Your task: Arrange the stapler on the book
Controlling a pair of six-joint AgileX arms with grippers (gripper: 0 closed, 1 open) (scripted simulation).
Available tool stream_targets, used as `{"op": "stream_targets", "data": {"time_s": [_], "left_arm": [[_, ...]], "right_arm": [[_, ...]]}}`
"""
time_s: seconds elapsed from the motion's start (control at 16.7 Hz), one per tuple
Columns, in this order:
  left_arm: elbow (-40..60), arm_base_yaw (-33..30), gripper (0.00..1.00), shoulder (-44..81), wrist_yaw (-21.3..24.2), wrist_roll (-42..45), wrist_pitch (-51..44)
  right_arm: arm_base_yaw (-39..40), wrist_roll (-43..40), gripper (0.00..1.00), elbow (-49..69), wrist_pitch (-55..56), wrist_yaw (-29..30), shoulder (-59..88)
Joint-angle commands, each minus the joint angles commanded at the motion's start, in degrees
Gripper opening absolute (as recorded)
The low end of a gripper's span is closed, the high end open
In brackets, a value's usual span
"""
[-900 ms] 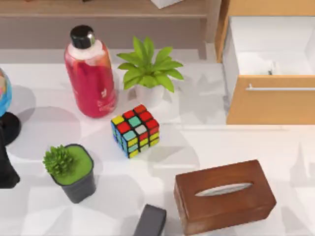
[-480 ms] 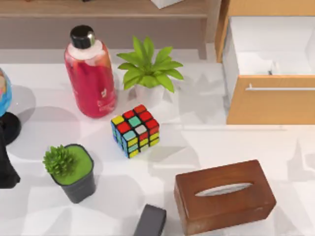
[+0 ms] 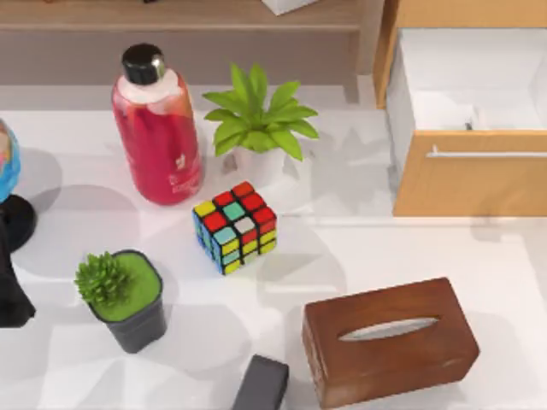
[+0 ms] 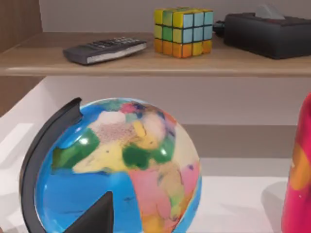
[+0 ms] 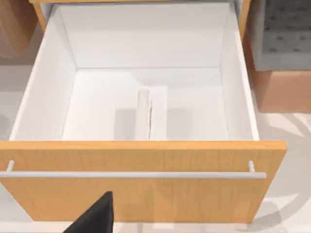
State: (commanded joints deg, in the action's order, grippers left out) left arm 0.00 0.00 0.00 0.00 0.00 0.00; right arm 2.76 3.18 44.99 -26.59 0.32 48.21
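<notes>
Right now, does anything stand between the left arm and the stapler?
Likely yes. The left arm is at the table's left edge, facing the globe. The potted succulent stands between it and the dark stapler at the front edge. The tissue box crowds the stapler's right.

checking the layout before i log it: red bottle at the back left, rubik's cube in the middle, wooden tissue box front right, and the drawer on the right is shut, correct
Not quite: the drawer stands pulled open, as the top view and the right wrist view show. The red bottle, the cube and the wooden tissue box lie as you say.

The white table (image 3: 359,256) carries a red bottle (image 3: 158,137), puzzle cube (image 3: 235,226), tissue box (image 3: 389,340) and two potted plants (image 3: 256,128).
</notes>
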Motion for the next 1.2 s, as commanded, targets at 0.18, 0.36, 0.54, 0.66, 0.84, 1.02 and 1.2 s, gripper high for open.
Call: {"op": "stream_targets", "data": {"time_s": [0.18, 0.36, 0.54, 0.66, 0.84, 1.02, 1.2], "left_arm": [[0.0, 0.0, 1.00, 0.0, 0.0, 0.0, 0.0], [0.0, 0.0, 1.00, 0.0, 0.0, 0.0, 0.0], [0.0, 0.0, 1.00, 0.0, 0.0, 0.0, 0.0], [0.0, 0.0, 1.00, 0.0, 0.0, 0.0, 0.0], [0.0, 0.0, 1.00, 0.0, 0.0, 0.0, 0.0], [0.0, 0.0, 1.00, 0.0, 0.0, 0.0, 0.0], [0.0, 0.0, 1.00, 0.0, 0.0, 0.0, 0.0]], "right_arm": [[1.2, 1.1, 1.00, 16.9, -9.7, 0.1, 18.8], [2.3, 2.1, 1.00, 33.7, -19.4, 0.2, 37.9], [3.4, 3.1, 1.00, 49.2, -28.4, 0.3, 55.7], [4.0, 3.7, 1.00, 58.5, -33.8, 0.4, 66.2], [4.6, 4.6, 1.00, 70.3, -40.4, 0.5, 78.9], [4.9, 5.2, 1.00, 78.9, -44.7, 0.6, 87.3], [4.9, 5.5, 1.00, 82.9, -46.6, 0.7, 90.8]]}}
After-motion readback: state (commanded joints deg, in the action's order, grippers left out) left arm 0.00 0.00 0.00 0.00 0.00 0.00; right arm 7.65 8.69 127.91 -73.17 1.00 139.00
